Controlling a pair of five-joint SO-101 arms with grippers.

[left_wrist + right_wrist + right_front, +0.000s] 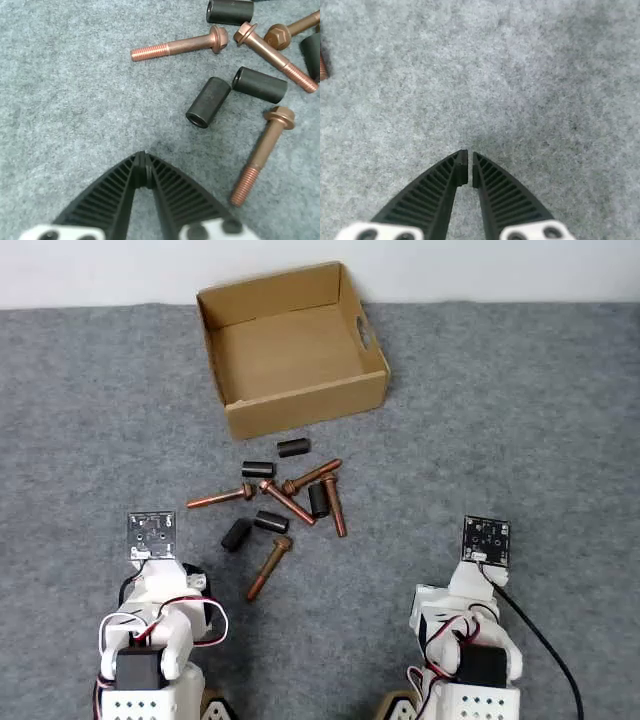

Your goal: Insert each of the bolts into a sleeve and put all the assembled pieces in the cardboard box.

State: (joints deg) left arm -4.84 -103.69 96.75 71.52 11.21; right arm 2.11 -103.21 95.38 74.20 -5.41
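Coppery metal bolts (pixel 262 152), matt black sleeves (pixel 208 102), fuzzy grey carpet (pixel 75 100).

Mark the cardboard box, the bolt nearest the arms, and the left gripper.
cardboard box (pixel 305 405): high view, front wall.
nearest bolt (pixel 268 568): high view, mid-shank.
left gripper (pixel 144 159): left wrist view, between fingertips.

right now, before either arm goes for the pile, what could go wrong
The bolts lie bunched close with the sleeves, so gripping one may knock its neighbours. The sleeves lie on their sides and might roll if nudged. The left gripper and right gripper are both shut, so they would push parts rather than grasp unless opened first.
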